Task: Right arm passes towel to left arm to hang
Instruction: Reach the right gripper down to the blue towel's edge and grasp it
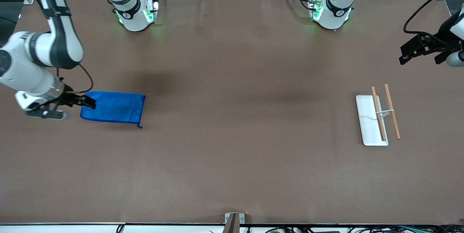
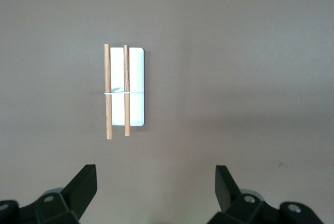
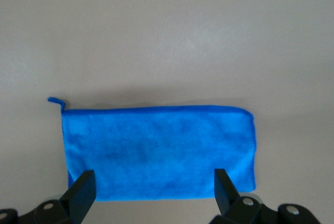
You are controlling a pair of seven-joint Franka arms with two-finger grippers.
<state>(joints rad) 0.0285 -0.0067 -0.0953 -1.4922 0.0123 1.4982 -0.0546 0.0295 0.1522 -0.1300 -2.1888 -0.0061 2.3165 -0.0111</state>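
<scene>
The blue towel (image 1: pixel 114 107) lies flat on the brown table toward the right arm's end, with its small loop at one corner. In the right wrist view the towel (image 3: pixel 156 151) fills the middle. My right gripper (image 1: pixel 88 101) is open and in the air above the towel's short edge, its fingers not yet down around that edge; it also shows in its own wrist view (image 3: pixel 151 182). My left gripper (image 1: pixel 409 53) is open and empty, up in the air toward the left arm's end, and waits; it also shows in its own wrist view (image 2: pixel 155 182).
A white rack tray (image 1: pixel 367 124) with two wooden rods (image 1: pixel 378 113) held by a white wire stands toward the left arm's end, below the left gripper; the left wrist view shows it too (image 2: pixel 136 85). The arms' bases (image 1: pixel 136 13) stand along the table's back edge.
</scene>
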